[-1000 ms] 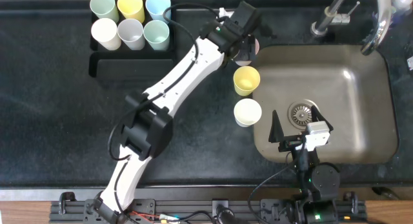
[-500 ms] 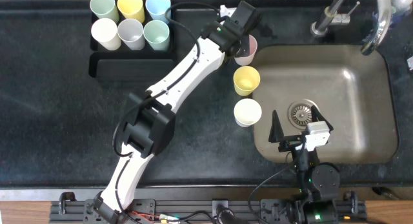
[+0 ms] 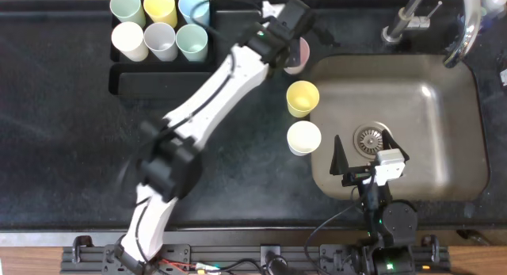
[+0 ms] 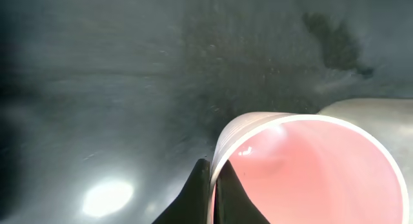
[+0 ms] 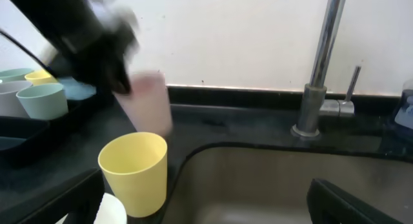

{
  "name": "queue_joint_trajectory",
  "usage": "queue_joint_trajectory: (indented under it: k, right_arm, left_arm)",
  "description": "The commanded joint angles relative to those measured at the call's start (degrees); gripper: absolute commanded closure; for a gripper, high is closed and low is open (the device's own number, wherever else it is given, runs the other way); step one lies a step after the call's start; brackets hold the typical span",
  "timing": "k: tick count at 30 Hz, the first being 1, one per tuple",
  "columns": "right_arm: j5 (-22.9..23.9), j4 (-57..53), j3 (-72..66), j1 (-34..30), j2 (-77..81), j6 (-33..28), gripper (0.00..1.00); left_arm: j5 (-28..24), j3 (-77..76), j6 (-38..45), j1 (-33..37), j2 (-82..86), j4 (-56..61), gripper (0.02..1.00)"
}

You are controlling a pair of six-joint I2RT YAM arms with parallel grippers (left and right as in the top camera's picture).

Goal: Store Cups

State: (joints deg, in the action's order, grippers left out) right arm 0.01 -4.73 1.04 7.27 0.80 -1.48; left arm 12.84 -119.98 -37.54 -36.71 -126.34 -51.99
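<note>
Pink cup [image 4: 303, 172], upper centre, is hanging with left fingers [image 4: 199, 193] pinching its rim; that thin hold is risking a slip; right fingers [image 3: 338, 158] are gaping.

The left arm stretches diagonally from its base toward the upper middle, its elbow blurred so the exact bend is unclear. The left gripper [image 4: 211, 180] pinches the rim of a pink cup [image 4: 303, 175], one finger inside and one outside. The right arm sits folded low by its base, with the right gripper [image 3: 363, 148] spread wide.
</note>
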Motion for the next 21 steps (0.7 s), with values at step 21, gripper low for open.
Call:
queue_joint_trajectory:
  k: [21]
  right_arm:
    - [0.04,0.31,-0.76,0.31,-0.55,0.2,0.005]
  left_arm:
    - [3.37,47.84,-35.98,35.89,50.53,-4.94,0.982]
